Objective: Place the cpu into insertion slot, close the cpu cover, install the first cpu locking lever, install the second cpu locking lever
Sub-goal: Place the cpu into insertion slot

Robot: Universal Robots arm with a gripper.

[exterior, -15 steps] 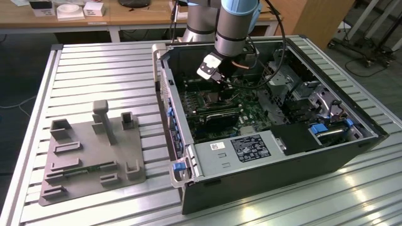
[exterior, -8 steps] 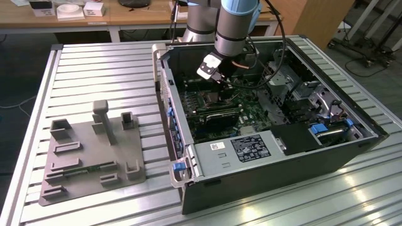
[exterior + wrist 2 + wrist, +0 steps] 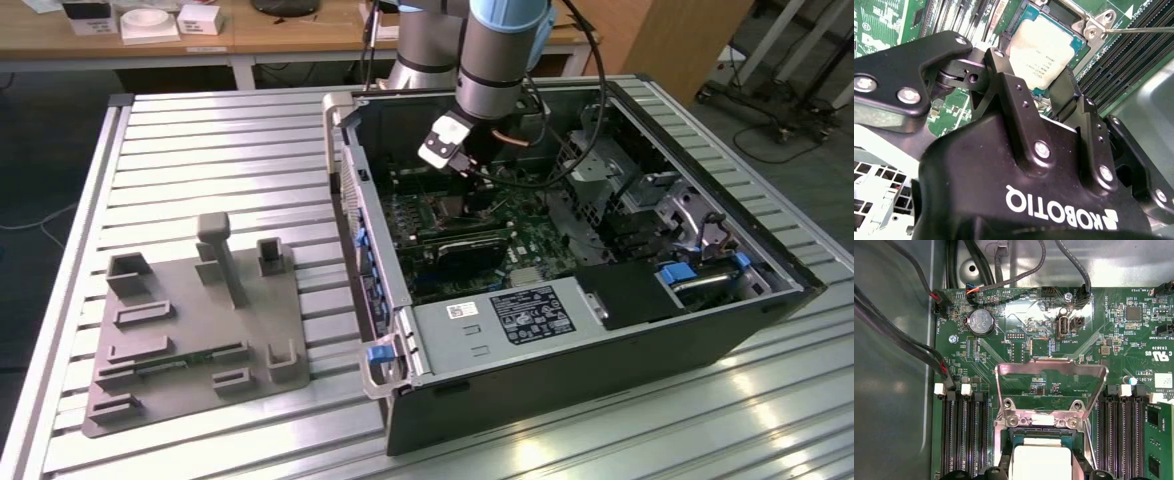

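Observation:
The cpu (image 3: 1041, 460) is a pale silver square lying in the insertion slot (image 3: 1002, 432), whose metal rim shows around it. In both wrist views my gripper (image 3: 1034, 67) straddles the chip, a black finger (image 3: 1004, 75) pressed against each of two opposite edges. The cpu cover (image 3: 1054, 365), a silvery frame with a cut-out centre, stands raised on its hinge just beyond the chip. A thin wire locking lever (image 3: 1144, 30) sticks out beside the socket. In the exterior view my gripper (image 3: 470, 195) reaches down into the open computer case over the motherboard.
Black memory slots (image 3: 961, 435) flank the socket on both sides. Cables (image 3: 904, 345) run along the case wall. A grey box with a white label (image 3: 527, 315) fills the case's near end. A grey fixture board (image 3: 194, 330) lies on the slatted table at the exterior view's left.

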